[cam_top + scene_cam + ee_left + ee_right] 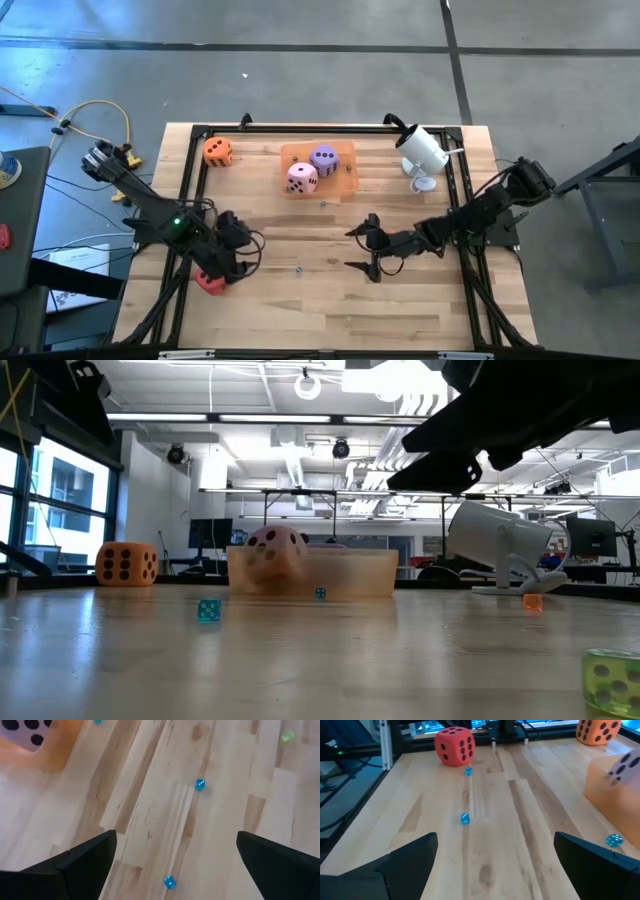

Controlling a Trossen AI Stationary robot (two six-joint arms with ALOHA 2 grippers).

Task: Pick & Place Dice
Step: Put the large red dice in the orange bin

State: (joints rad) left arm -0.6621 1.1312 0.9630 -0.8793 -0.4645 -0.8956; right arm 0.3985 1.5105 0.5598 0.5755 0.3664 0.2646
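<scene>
Right now I see both arms reaching inward low over the table (300, 300), left gripper (250, 245) and right gripper (362, 248) spread wide, holding nothing.

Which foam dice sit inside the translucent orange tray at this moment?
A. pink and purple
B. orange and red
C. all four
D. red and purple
A: the high view shows the pink die and the purple die inside the tray, while the orange die stands apart near the table's far left corner and the red die lies by the left arm.
</scene>
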